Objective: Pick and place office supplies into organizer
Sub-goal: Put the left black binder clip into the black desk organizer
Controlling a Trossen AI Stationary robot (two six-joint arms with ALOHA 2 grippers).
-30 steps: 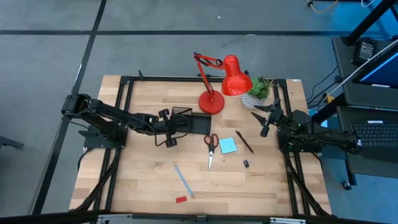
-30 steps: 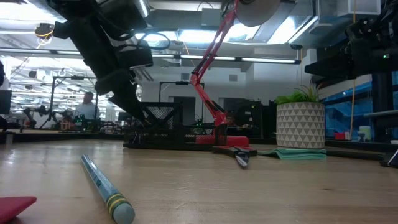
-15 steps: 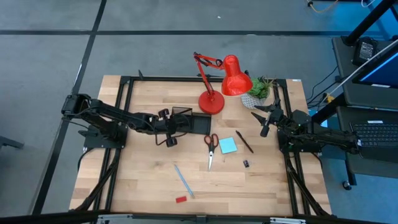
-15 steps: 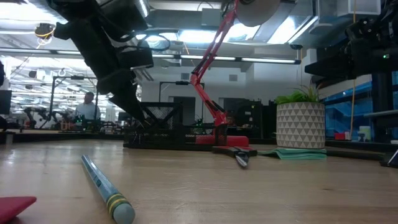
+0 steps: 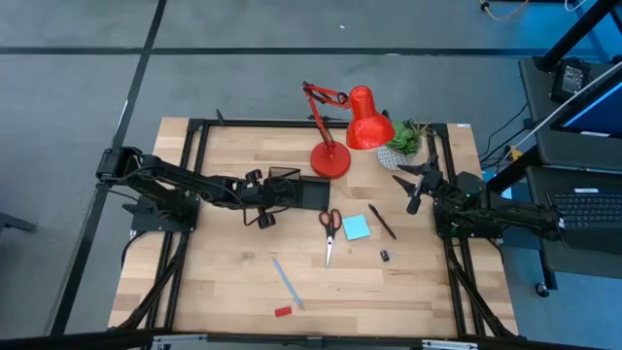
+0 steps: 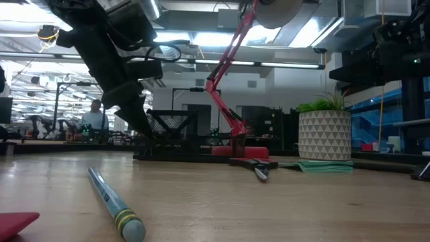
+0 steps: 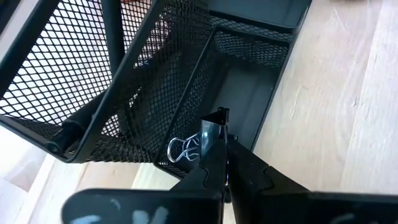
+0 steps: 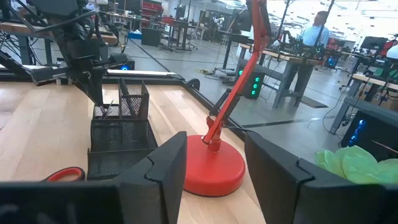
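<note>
Only wrist-close, left end effector [image 7: 214, 146] pinching binder clip [image 7: 186, 147] over organizer [image 7: 245, 93], right end effector [image 8: 214, 165] partly open.

left pincer [image 5: 273, 197] at organizer [image 5: 296, 189] | right pincer [image 5: 409, 184] near plant [image 5: 409, 137]

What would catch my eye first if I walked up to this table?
Probably the bright red desk lamp at the table's far edge, beside a potted plant. Next, the left gripper holding a black binder clip over the black mesh organizer, with red-handled scissors and a cyan sticky-note pad lying nearby.
</note>
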